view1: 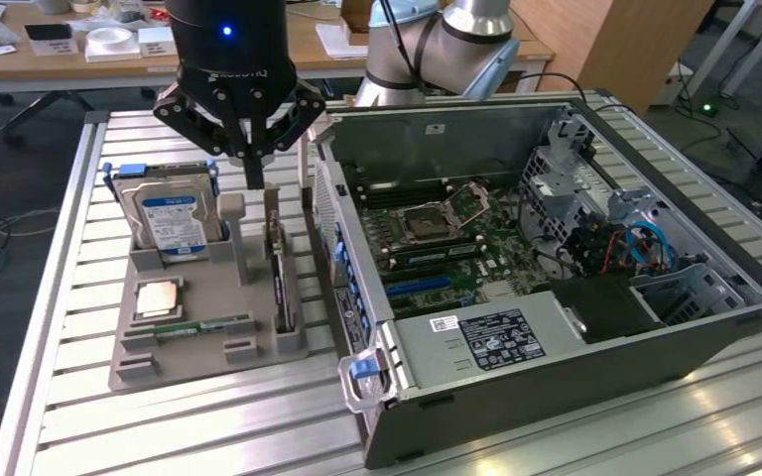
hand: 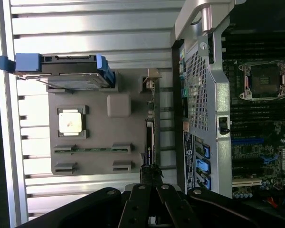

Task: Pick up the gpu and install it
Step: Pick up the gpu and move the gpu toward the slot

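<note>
The gpu (view1: 278, 266) stands on edge in a slot along the side of a grey parts holder (view1: 195, 349) that lies closest to the computer case. It is a thin dark card, seen edge-on in the wrist view (hand: 151, 133). My gripper (view1: 251, 178) hangs straight down over the card. Its fingers are drawn together to a narrow point (hand: 149, 168), holding nothing, well above the card. The card still sits in its slot. The open computer case (view1: 698, 327) lies on its side at the exterior view's right, with the motherboard (view1: 447, 238) and a blue expansion slot (view1: 415, 286) exposed.
The holder also carries a silver hard drive with a blue-white label (view1: 170, 220), a square processor (view1: 159, 297) and a narrow green memory stick (view1: 202, 325). The case's wall (hand: 202, 95) rises close beside the card. Everything rests on a slatted metal table (view1: 156, 426).
</note>
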{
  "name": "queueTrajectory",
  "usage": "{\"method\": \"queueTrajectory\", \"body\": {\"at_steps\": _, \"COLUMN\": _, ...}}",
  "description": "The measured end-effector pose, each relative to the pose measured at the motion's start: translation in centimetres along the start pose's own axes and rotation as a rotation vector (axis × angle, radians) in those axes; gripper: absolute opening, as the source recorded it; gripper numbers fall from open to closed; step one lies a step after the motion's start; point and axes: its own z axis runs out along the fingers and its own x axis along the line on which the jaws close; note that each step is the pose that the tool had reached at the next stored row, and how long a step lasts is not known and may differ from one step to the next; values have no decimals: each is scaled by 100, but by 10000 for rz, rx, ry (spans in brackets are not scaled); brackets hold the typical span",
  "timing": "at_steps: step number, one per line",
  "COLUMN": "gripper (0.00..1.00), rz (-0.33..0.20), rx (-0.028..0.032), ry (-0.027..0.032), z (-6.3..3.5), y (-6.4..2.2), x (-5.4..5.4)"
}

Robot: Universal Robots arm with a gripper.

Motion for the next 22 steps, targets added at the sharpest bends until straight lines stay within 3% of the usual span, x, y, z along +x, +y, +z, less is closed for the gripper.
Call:
{"method": "queueTrajectory", "body": {"at_steps": 6, "gripper": 11, "rz": 0, "rx": 0, "ry": 0, "z": 0, "y": 0, "x": 0}}
{"method": "queueTrajectory", "body": {"at_steps": 9, "gripper": 29, "rz": 0, "rx": 0, "ry": 0, "z": 0, "y": 0, "x": 0}}
{"method": "queueTrajectory", "body": {"at_steps": 12, "gripper": 35, "rz": 0, "rx": 0, "ry": 0, "z": 0, "y": 0, "x": 0}}
{"method": "queueTrajectory", "body": {"at_steps": 13, "gripper": 42, "rz": -1, "rx": 0, "ry": 0, "z": 0, "y": 0, "x": 0}}
{"method": "queueTrajectory", "body": {"at_steps": 17, "gripper": 42, "rz": 0, "rx": 0, "ry": 0, "z": 2, "y": 0, "x": 0}}
{"method": "queueTrajectory", "body": {"at_steps": 22, "gripper": 42, "rz": 0, "rx": -1, "ry": -1, "z": 80, "y": -3, "x": 2}}
